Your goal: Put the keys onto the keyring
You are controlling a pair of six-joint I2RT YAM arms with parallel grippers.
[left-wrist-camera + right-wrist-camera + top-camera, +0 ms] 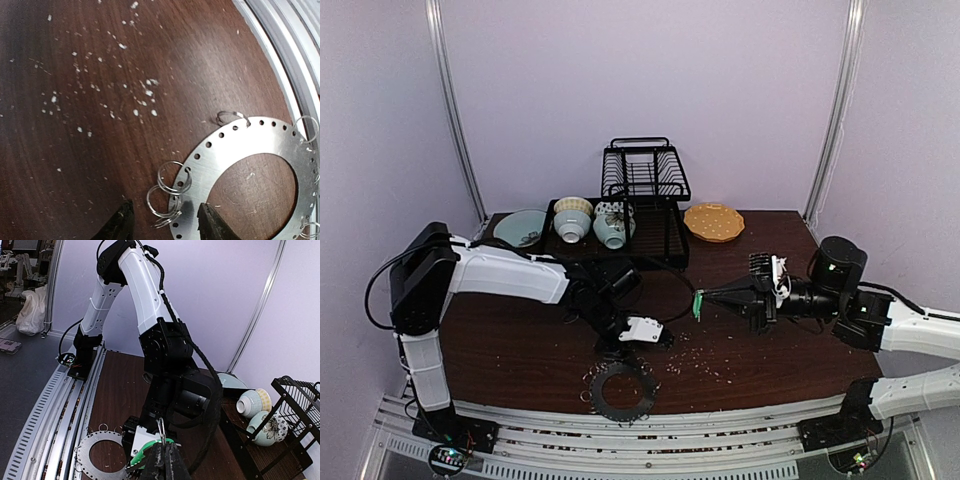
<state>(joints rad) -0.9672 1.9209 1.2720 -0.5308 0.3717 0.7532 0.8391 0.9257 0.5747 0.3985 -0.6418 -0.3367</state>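
Left wrist: left claw (pixel 167 222) part open, fingers straddling the keyring (pixel 240 150) rim and two wire loops (pixel 172 182), gripping nothing. Keyring lies flat on table (pixel 75 175) at its near edge. Right claw (pixel 163 452) clamped on green key (pixel 150 447), clear of keyring.

Top cam: high at the near edge, looking down over the whole table (pixel 510 345). Left wrist looks down, close on the keyring (pixel 240 145). Right wrist views it from farther off.

Green-headed key (pixel 698 304), silvery-grey hole-dotted keyring (pixel 225 150), dark brown wood-grain counter (pixel 75 175) flecked with white crumbs (pixel 145 92), orange plate (pixel 713 221)
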